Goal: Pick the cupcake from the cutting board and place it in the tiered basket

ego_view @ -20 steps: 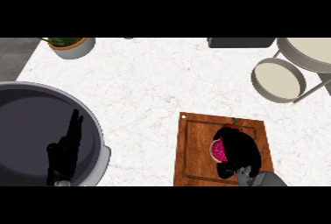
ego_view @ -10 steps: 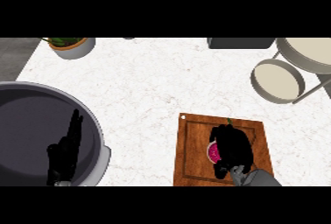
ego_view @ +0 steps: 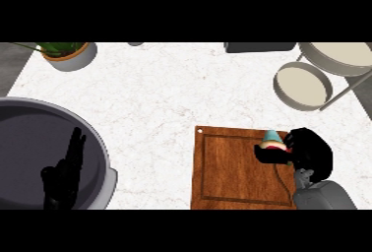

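A small cupcake (ego_view: 273, 142) with a teal wrapper and a red and cream top shows at the upper right of the wooden cutting board (ego_view: 232, 172). My right hand (ego_view: 309, 152) is curled round it, fingers to its left and below, hiding most of it. It seems lifted slightly off the board. The tiered basket has a lower round tray (ego_view: 301, 85) and an upper tray (ego_view: 338, 55) at the far right. My left hand (ego_view: 64, 172) rests open, fingers up, over the big grey pot at lower left.
A large dark grey pot (ego_view: 29, 147) fills the lower left. A potted plant (ego_view: 67, 53) stands at the back left. A dark object (ego_view: 259, 47) lies along the back edge. White marble counter (ego_view: 167, 93) lies between board and basket.
My right hand has moved right and up across the board with the cupcake in it, and the cupcake's wrapper now shows. The left hand has not moved.
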### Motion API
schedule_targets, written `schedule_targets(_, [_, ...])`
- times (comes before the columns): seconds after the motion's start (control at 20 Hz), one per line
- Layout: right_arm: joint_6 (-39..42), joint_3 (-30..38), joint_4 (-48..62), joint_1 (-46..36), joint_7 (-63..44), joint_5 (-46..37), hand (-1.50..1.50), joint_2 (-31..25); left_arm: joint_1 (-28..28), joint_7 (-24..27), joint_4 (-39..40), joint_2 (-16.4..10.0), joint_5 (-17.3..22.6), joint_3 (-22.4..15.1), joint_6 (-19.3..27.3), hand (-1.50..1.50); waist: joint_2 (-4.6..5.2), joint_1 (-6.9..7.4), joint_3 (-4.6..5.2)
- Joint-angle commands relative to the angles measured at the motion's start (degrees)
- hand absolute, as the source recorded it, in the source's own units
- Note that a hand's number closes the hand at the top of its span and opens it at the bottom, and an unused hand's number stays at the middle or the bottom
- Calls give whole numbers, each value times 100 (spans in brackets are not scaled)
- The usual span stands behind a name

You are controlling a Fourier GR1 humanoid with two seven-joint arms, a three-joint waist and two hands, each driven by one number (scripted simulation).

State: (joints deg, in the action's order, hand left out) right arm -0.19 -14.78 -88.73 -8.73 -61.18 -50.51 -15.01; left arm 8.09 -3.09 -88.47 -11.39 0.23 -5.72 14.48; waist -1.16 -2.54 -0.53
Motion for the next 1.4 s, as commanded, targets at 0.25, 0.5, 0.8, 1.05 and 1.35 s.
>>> schedule_targets(0.25, [-1035, 1495, -1245, -292, -1728, -1233, 150, 383, 76, -98, 244, 145, 33, -51, -13, 0, 42, -66, 82])
schedule_targets(0.5, [-15, 1713, -2419, -971, -1935, -2293, 150, 141, 78, 125, 474, 125, 41, 10, -94, 0, 51, 33, 103])
schedule_targets(0.8, [1458, 1716, -2974, -1651, -2006, -3147, 150, 226, 120, 19, 342, 217, -66, -167, -122, 0, 75, 203, 83])
schedule_targets(1.05, [2056, 2004, -2777, -2354, -1779, -3543, 150, 403, -280, -256, 445, 346, -210, -270, -30, 0, 98, 197, 78])
schedule_targets(1.35, [2050, 3173, -1793, -3352, -1152, -3432, 150, 142, -271, -281, 225, 254, -132, -156, -153, 0, 121, 298, 62])
